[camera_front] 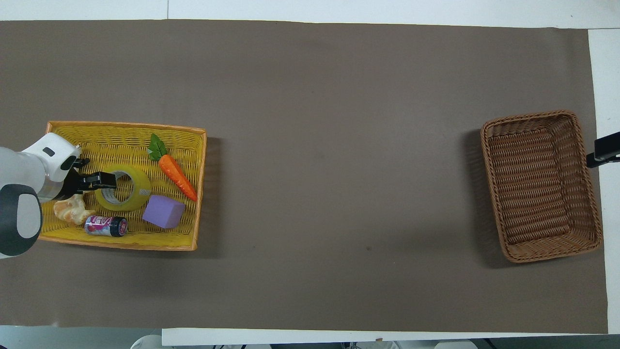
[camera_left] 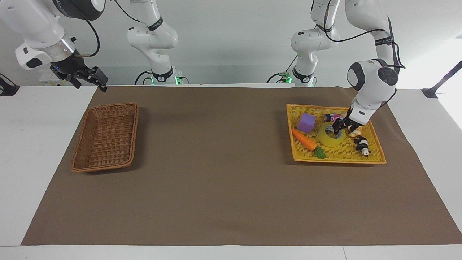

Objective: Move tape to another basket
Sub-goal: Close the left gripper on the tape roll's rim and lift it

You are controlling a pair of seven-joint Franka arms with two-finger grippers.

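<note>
The tape (camera_left: 329,137) (camera_front: 127,190), a yellow roll with a white core, lies flat in the yellow basket (camera_left: 335,160) (camera_front: 121,125) at the left arm's end of the table. My left gripper (camera_left: 339,129) (camera_front: 107,180) is down at the roll's rim, on the side toward the croissant. The brown wicker basket (camera_left: 104,141) (camera_front: 537,189) sits with nothing in it at the right arm's end. My right gripper (camera_left: 94,80) (camera_front: 602,152) waits open and raised over the mat's edge beside that basket.
Sharing the yellow basket with the tape are a purple block (camera_left: 306,122), a toy carrot (camera_left: 304,140), a small can (camera_left: 334,117), a croissant (camera_front: 71,209) and a panda figure (camera_left: 362,145). Brown mat stretches between the two baskets.
</note>
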